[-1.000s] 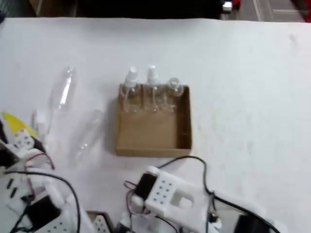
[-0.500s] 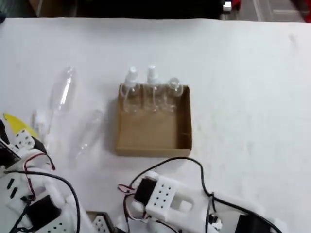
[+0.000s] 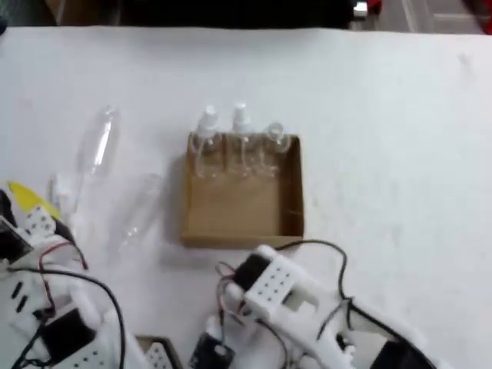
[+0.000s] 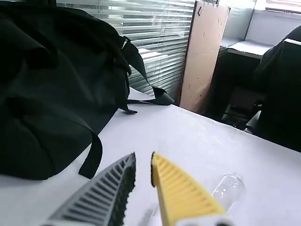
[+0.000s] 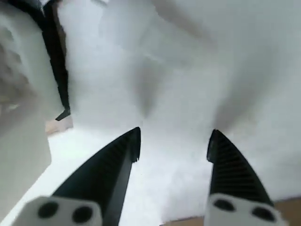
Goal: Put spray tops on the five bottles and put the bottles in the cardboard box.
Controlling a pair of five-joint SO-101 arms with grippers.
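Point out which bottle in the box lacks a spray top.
The bottle in the cardboard box's far right corner; its two neighbours carry white tops.

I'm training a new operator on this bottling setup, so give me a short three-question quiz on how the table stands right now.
1. How many bottles stand in the cardboard box?
2. True or false: all bottles in the box carry spray tops.
3. Where do the two loose bottles lie?
A. on the table, on the left arm's side of the box
B. on the table, on the right arm's side of the box
C. flat inside the box

Key: 1. Three. 2. False: the one nearest the right arm's side appears to have a bare neck. 3. A.
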